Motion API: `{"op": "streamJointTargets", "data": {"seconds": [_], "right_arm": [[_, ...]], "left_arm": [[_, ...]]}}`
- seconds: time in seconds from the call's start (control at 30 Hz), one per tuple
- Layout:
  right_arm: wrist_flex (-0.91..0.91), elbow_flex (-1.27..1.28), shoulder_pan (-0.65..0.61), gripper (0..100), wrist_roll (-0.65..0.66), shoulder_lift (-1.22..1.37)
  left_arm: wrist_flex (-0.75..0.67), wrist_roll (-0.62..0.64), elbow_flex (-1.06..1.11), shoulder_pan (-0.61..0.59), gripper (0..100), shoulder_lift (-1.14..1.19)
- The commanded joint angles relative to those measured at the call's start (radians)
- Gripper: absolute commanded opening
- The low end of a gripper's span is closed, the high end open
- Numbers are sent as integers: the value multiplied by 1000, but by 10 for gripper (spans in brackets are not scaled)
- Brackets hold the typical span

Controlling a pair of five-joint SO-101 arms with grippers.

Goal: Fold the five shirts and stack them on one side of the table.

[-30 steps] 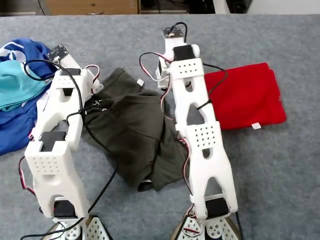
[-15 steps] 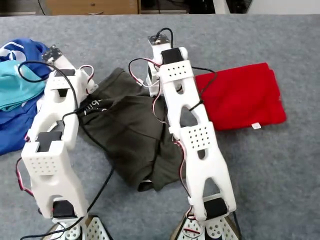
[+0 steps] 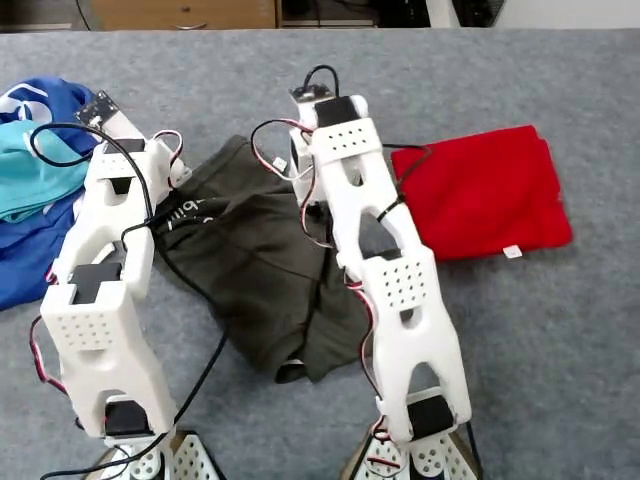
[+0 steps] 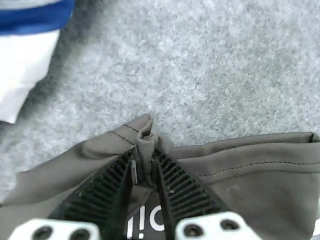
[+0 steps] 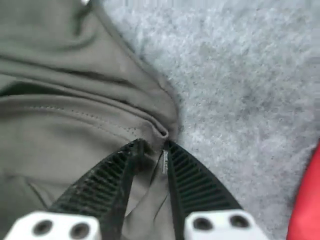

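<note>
We see the L gripper [image 4: 143, 166] and R gripper [image 5: 150, 159] each clamped on a bunched edge of the olive shirt [image 3: 262, 272], which lies crumpled on the table [image 3: 560, 330] btw the blue shirt [image 3: 25, 262] and the folded red shirt [image 3: 485, 190].

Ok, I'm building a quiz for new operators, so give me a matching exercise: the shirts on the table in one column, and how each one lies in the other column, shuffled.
Things:
1. red shirt
2. dark olive shirt
3. teal shirt
4. blue shirt

States:
A. lies on top of another shirt
B. folded into a flat rectangle
C. crumpled, partly under another shirt
D. pinched by the left end effector and the right end effector

Pairs: 1-B; 2-D; 3-A; 4-C
</note>
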Motion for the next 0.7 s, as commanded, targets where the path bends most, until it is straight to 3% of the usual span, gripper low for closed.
{"op": "streamJointTargets", "data": {"seconds": [0.0, 0.33, 0.67], "right_arm": [[-14, 25, -22, 85, 9, -101], [-31, 54, -90, 85, 9, -116], [-91, 96, -56, 85, 31, -117]], "left_arm": [[-11, -11, -2, -21, 19, -42], [-11, -12, 0, -21, 19, -42], [-11, -12, 0, -23, 19, -42]]}}
